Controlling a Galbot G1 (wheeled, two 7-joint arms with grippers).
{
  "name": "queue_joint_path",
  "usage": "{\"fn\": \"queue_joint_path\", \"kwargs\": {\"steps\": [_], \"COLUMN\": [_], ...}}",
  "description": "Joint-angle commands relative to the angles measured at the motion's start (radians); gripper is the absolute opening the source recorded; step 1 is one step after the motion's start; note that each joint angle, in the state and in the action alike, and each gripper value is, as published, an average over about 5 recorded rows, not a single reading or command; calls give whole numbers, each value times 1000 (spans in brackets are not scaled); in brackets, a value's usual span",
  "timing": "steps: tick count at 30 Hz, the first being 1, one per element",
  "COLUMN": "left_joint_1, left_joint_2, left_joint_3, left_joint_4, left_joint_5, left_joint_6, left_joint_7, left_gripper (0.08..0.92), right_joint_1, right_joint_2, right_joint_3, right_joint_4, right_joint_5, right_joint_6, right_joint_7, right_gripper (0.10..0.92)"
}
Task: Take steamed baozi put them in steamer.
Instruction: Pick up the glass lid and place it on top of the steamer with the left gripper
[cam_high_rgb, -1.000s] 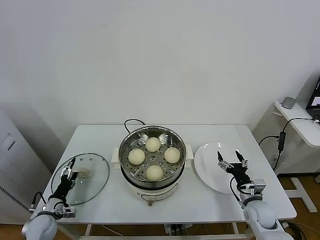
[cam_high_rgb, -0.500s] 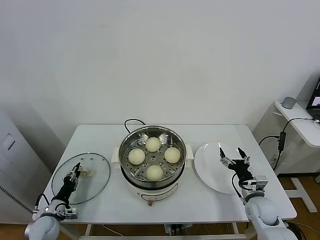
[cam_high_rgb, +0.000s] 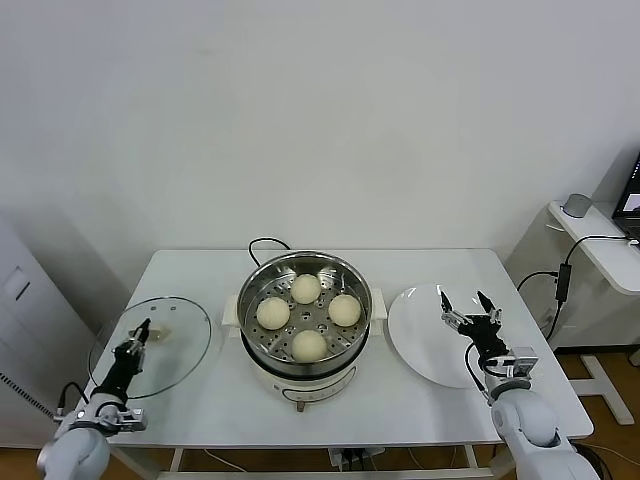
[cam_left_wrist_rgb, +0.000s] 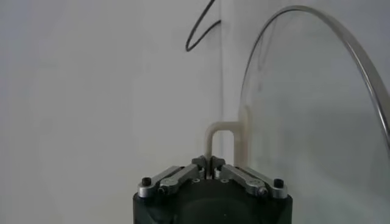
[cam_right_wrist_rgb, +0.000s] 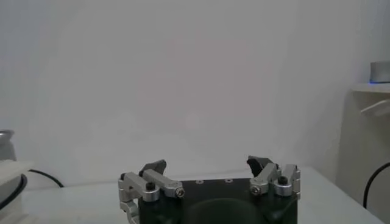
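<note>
I see the steamer (cam_high_rgb: 305, 318) at the centre of the white desk (cam_high_rgb: 200, 270), its steel basket sitting on a white base with side handles. All four steamed baozi (cam_high_rgb: 307, 289) lie inside the basket on the perforated bottom, spaced apart in a diamond pattern.

My left gripper (cam_high_rgb: 137, 335) is at the left end of the desk, closed on the pale loop handle (cam_left_wrist_rgb: 223, 141) of the glass lid (cam_high_rgb: 150, 347). In the left wrist view the fingers (cam_left_wrist_rgb: 201, 165) meet around the handle, and the lid stands on edge beside the gripper, its metal rim curving away.

My right gripper (cam_high_rgb: 470, 308) is over the white plate (cam_high_rgb: 425, 335) to the right of the steamer. Its fingers (cam_right_wrist_rgb: 153, 168) are spread wide and hold nothing. A black cable (cam_high_rgb: 262, 243) runs behind the steamer.
</note>
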Motion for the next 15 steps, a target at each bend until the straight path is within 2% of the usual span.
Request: {"fn": "queue_joint_path", "kwargs": {"steps": [1, 9, 15], "left_joint_1": [17, -11, -31], "left_joint_2": [67, 133, 156], "left_joint_3": [-30, -35, 8], "left_joint_4": [-171, -284, -407], "left_joint_5": [-165, -240, -250], "left_joint_6": [45, 146, 274], "left_joint_7": [97, 204, 298], "left_gripper": [102, 102, 102], "right_joint_1": [5, 8, 9], "right_joint_2": [-4, -10, -15], "right_joint_3": [-2, -3, -4], "right_joint_4": [1, 6, 7], "right_joint_5": [2, 6, 5], "right_joint_6": [-2, -7, -10], "right_joint_7": [2, 3, 2], "right_gripper": [823, 823, 823]}}
